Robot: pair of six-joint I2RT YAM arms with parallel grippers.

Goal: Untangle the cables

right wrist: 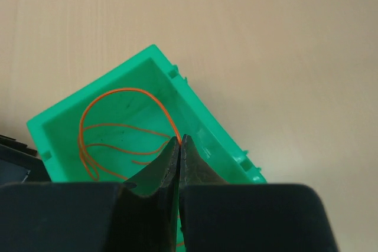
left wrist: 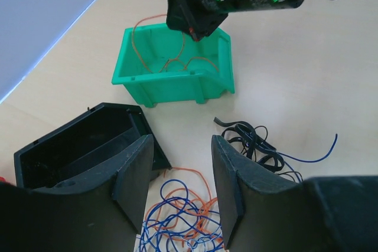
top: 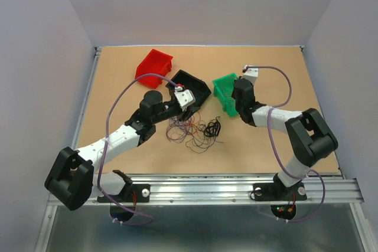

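1. A glossy red plastic bin (top: 155, 66) sits toward the far edge of the tan wooden desk (top: 118, 75).
2. Beside it is an angular black plastic bin (top: 192, 87). At its near side hangs the left gripper (left wrist: 180, 143), jaws spread and empty.
3. The loose, curly cables (top: 195, 129), blue, orange and black, sprawl mid-desk.
4. A ribbed green plastic bin (top: 226, 92) contains a thin orange wire (right wrist: 118, 128), pinched by the right gripper (right wrist: 179, 143), whose jaws are pressed together.

The left arm (top: 115, 140) and right arm (top: 277, 113) each have white links between bulky black joints, a lilac cable (top: 146, 75) looping alongside, and black wedge-shaped fingers (left wrist: 133, 181).
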